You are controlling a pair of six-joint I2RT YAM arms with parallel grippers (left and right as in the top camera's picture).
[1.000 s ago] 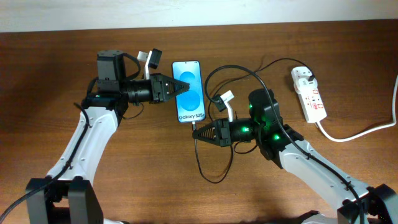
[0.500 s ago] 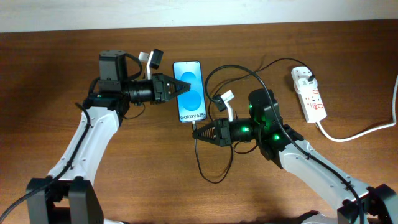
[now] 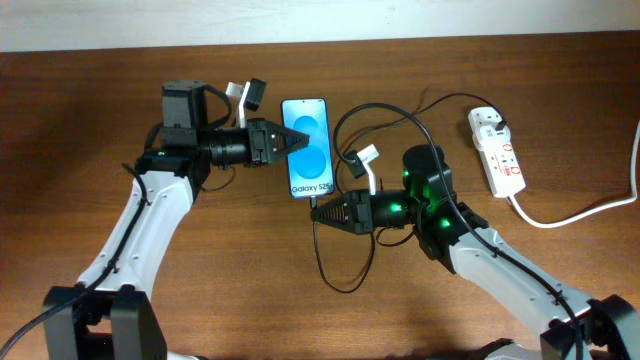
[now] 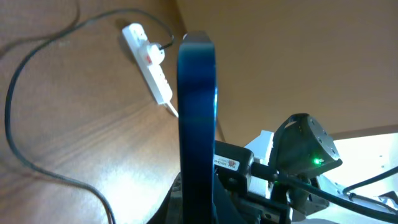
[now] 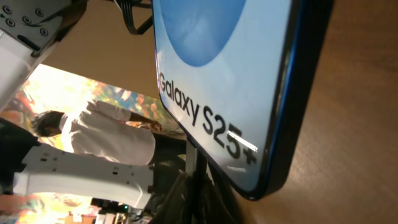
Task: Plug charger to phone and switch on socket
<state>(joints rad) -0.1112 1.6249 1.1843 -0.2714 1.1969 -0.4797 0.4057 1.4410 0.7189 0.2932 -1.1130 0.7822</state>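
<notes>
Left gripper (image 3: 283, 143) clamped phone (image 3: 308, 148) by its left side; right gripper (image 3: 318, 210) pinched charger (image 3: 342, 290) tip just below phone's bottom edge.

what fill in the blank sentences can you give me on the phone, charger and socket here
The left gripper holds the ____ by its side. Its screen reads Galaxy ____. Overhead, the right gripper holds the charger tip just ____ the phone. The socket has a thick ____ cord.
Missing: phone; S25+; below; white.
</notes>
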